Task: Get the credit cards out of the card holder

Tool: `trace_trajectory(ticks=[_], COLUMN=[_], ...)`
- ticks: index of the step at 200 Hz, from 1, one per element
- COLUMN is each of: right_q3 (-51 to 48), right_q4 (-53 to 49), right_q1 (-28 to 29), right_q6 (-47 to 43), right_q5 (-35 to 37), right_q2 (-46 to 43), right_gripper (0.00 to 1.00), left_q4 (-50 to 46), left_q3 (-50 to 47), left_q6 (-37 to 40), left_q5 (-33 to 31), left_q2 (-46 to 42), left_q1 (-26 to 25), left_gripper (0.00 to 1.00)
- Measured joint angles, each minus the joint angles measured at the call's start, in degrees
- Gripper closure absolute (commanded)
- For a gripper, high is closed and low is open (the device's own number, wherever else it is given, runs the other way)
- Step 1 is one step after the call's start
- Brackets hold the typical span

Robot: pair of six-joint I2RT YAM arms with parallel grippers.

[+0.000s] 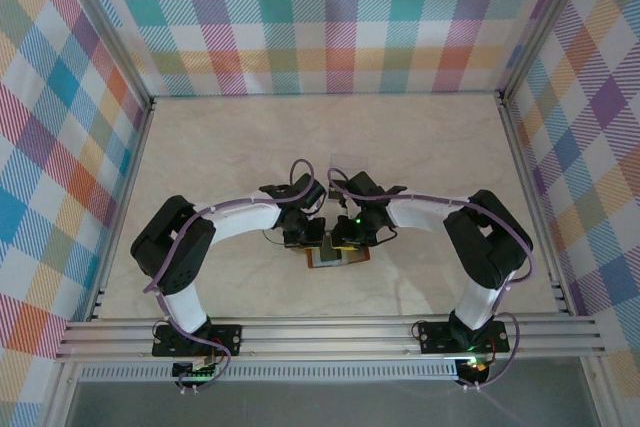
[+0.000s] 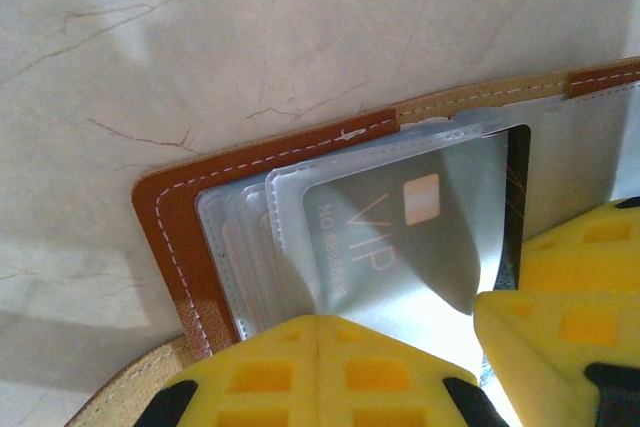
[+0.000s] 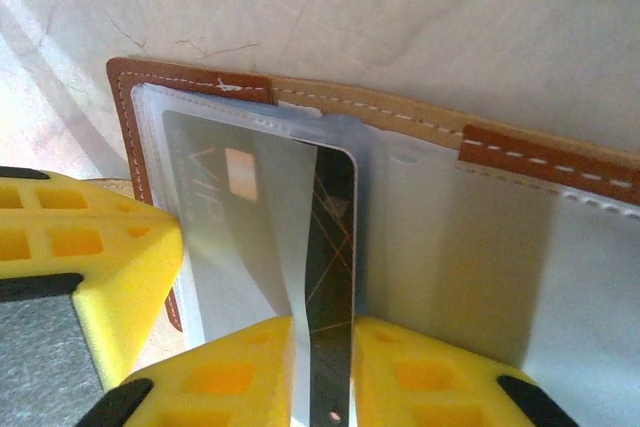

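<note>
Top external view: the table [image 1: 200, 147] is a pale marbled slab. The left arm [image 1: 235, 215] and right arm [image 1: 430, 212] each rise from the near edge, bend at a high elbow and reach inward, so both forearms run level toward the middle. The left gripper [image 1: 304, 239] and right gripper [image 1: 349, 238] point down side by side, nearly touching.

Under them, mid-table and a little near of centre, lies the holder [image 1: 340, 259]. It is open and flat, with its long axis running left to right. The wrist views show brown leather with white stitching, a tan strip at the fold, and clear sleeves [image 2: 250, 237] fanned over the inside.

A card [image 2: 400, 237] marked VIP, with a small gold chip, sits inside a sleeve. One side of it shows as a narrow dark strip with thin gold lines; the rest looks silver from glare. Which way the card's long sides run on the table I cannot tell.

The left gripper's yellow fingers [image 2: 260, 372] are pressed together, tips at the sleeves' edge over the VIP card. The right gripper's fingers [image 3: 230, 367] stand slightly apart with the dark strip between them. Whether they pinch it I cannot tell.
</note>
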Motion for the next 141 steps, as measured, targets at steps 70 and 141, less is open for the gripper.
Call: trace_trajectory(ticks=[70, 141], right_q3=[-1.9, -2.3], right_q4=[2.6, 3.0], right_q1=[-1.0, -1.8], right_q6=[0.5, 0.4], right_q5=[-2.1, -2.6], right_q2=[-0.6, -1.2], right_gripper=[0.9, 0.89], left_q4=[-0.1, -0.4], left_q3=[0.1, 0.4], left_q6=[0.0, 0.0], left_q5=[0.0, -0.2], left_q2=[0.1, 0.3], left_q1=[0.0, 0.0], left_gripper=[0.98, 0.98])
